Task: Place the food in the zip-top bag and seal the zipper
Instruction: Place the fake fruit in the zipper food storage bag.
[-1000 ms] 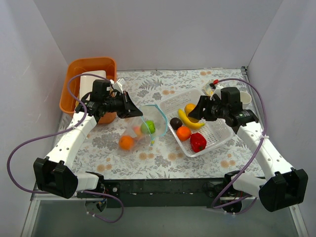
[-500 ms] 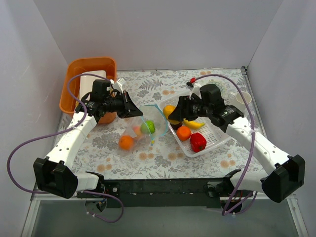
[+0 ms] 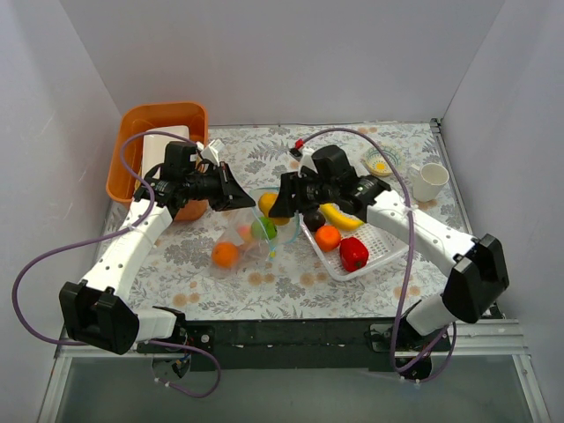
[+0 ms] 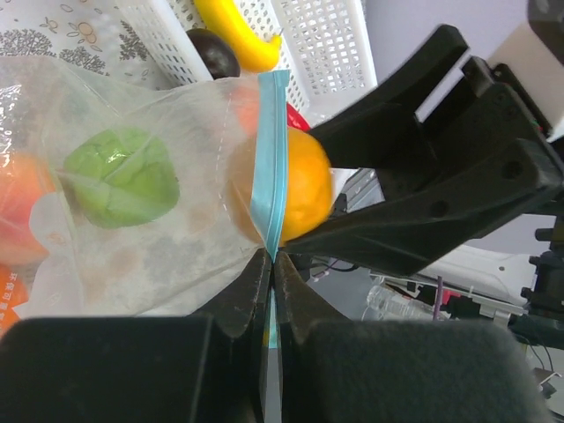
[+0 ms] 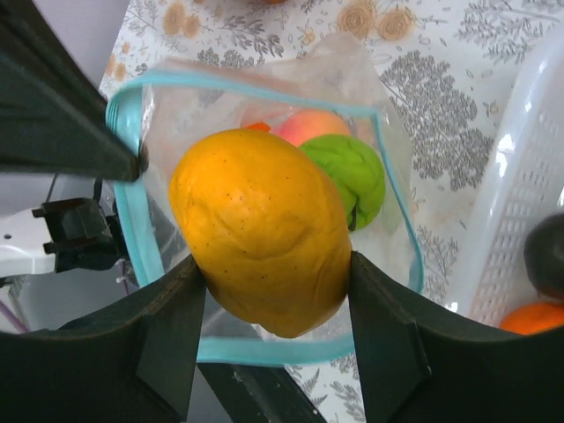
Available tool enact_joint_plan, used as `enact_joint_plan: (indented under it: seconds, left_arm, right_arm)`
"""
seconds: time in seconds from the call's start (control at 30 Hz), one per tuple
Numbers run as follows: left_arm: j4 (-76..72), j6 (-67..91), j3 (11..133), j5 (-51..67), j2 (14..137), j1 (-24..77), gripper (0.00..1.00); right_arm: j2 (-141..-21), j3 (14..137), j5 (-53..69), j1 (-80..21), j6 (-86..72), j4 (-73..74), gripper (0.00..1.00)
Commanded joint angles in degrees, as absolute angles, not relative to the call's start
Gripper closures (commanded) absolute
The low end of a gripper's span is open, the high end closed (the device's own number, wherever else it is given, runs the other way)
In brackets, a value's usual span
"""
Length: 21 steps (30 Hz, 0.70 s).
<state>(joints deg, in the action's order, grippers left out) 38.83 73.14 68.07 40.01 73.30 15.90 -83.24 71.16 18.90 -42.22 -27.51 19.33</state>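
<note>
The clear zip-top bag (image 3: 251,233) lies mid-table with its light blue zipper (image 5: 125,220) held open. Inside it are a green ball (image 5: 348,176), an orange (image 3: 225,255) and a peach-coloured piece. My left gripper (image 3: 240,199) is shut on the zipper strip (image 4: 270,176) at the bag's mouth. My right gripper (image 3: 275,205) is shut on the yellow lemon-like piece (image 5: 264,229) and holds it right over the open mouth. A banana (image 3: 339,218), a dark purple ball (image 3: 313,220), an orange (image 3: 327,238) and a red pepper-like piece (image 3: 353,254) lie in the white basket (image 3: 383,251).
An orange bin (image 3: 163,123) stands at the back left behind my left arm. A white cup (image 3: 429,181) and a small dish (image 3: 381,163) sit at the back right. The white basket is just right of the bag.
My right gripper has carried the yellow lemon-like piece leftward from the basket to the bag's mouth. My left gripper has stayed put, holding the zipper.
</note>
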Motion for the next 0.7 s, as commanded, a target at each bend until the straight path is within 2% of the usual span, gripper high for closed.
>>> enact_joint_plan:
  seconds: [0.0, 0.07, 0.13, 0.2, 0.37, 0.4, 0.67]
  left_arm:
    - [37.88, 74.97, 71.8, 42.54, 71.02, 16.0, 1.0]
    - [38.76, 74.88, 72.94, 41.84, 70.93, 16.0, 1.0]
    - [40.07, 74.8, 73.56, 40.61, 70.58, 16.0, 1.0]
    - [41.3, 74.45, 74.53, 38.24, 70.23, 16.0, 1.0]
    - [45.0, 73.21, 75.94, 33.14, 69.79, 16.0, 1.0]
    - [45.17, 73.13, 75.85, 32.26, 69.7, 16.0, 1.0]
    - [46.05, 72.69, 76.64, 29.53, 69.43, 16.0, 1.0]
  right_arm:
    - [-89.8, 80.06, 18.37, -45.35, -25.4, 19.42, 0.63]
    - [-91.57, 83.13, 18.28, -46.66, -24.79, 19.42, 0.57]
    - [-94.12, 86.64, 17.59, -47.28, -24.17, 20.65, 0.29]
    - [-94.22, 87.89, 15.4, -48.25, -22.24, 22.5, 0.2]
    - [-88.17, 84.74, 6.87, -48.25, -20.83, 21.62, 0.09]
    - [-85.54, 83.94, 5.81, -48.16, -20.57, 21.19, 0.02]
    - [-72.34, 75.33, -8.52, -43.35, -21.36, 23.37, 0.02]
